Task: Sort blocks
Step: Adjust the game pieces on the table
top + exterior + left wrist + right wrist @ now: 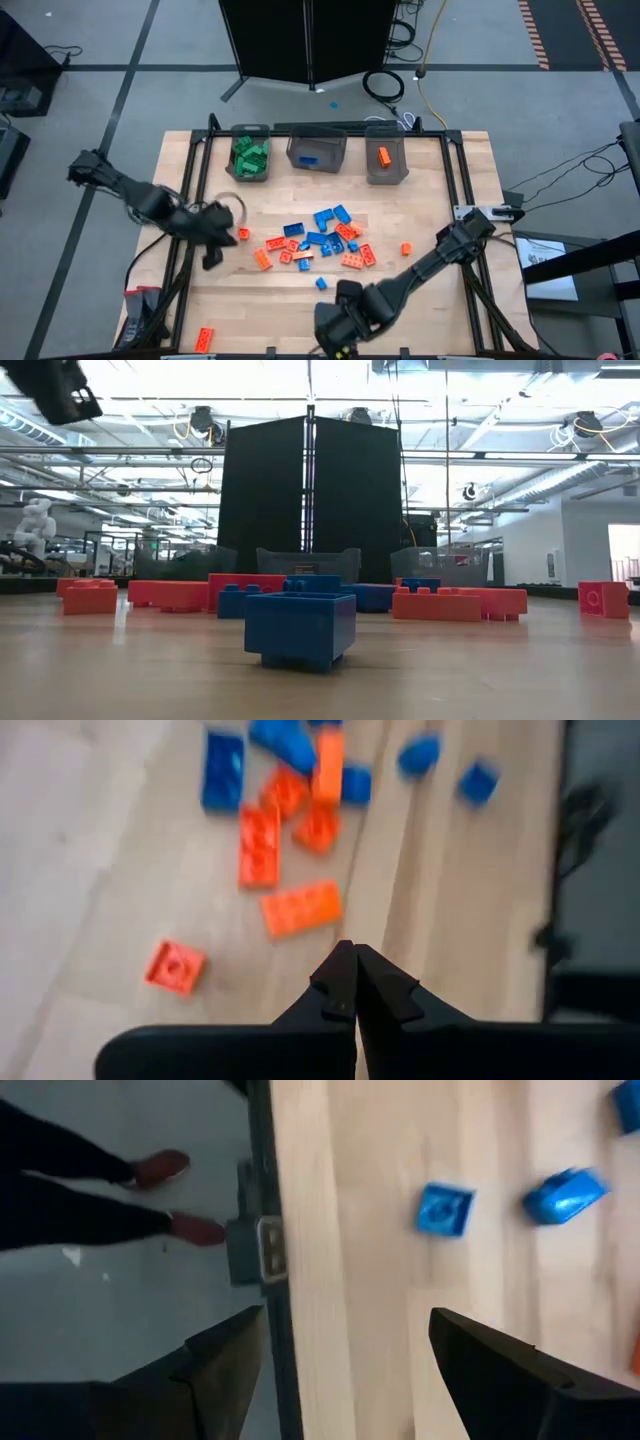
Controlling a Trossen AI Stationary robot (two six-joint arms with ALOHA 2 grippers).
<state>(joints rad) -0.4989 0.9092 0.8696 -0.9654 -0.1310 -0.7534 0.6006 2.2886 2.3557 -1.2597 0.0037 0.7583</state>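
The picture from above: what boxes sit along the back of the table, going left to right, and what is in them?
Bin with green blocks → bin with a blue block → bin with an orange block.

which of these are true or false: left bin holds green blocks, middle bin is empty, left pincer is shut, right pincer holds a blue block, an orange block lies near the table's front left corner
1. The left bin holds green blocks: true.
2. The middle bin is empty: false, a blue block lies in it.
3. The left pincer is shut: true.
4. The right pincer holds a blue block: false, it is open and empty.
5. An orange block lies near the table's front left corner: true.
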